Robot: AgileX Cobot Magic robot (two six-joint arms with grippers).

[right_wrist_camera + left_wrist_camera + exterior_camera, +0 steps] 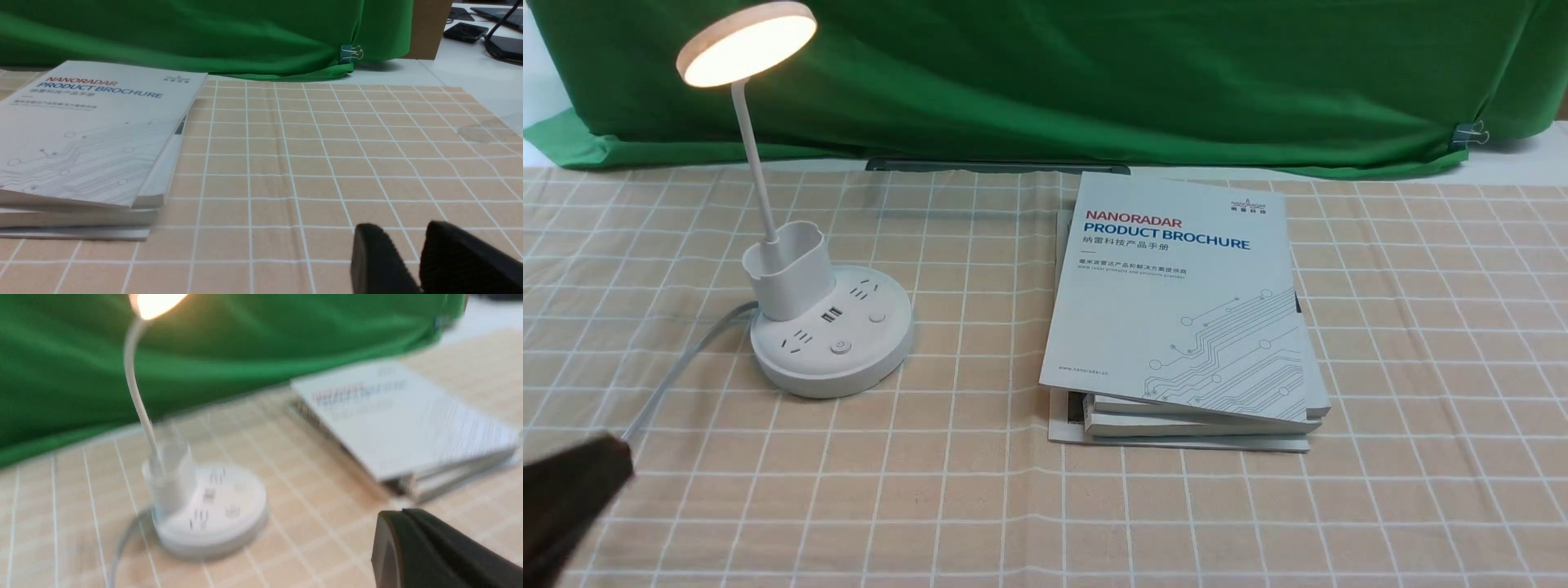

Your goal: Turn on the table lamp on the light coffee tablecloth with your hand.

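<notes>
The white table lamp (833, 343) stands at the left on the light coffee tablecloth (980, 506), and its round disc head (745, 45) glows warm white. The left wrist view shows the lamp (212, 510) blurred, its head lit at the top edge. My left gripper (617, 449) is shut and empty, raised at the front left, well short of the lamp's base. In its own view the closed gripper tip (402, 512) points between the lamp and the books. My right gripper (404, 232) is slightly open and empty, low over bare cloth. It is out of the front view.
A stack of white brochures (1184, 302) lies right of the lamp and shows in both wrist views (400, 416) (90, 134). The lamp's grey cord (678, 367) runs toward the front left. A green backdrop cloth (1094, 73) hangs behind.
</notes>
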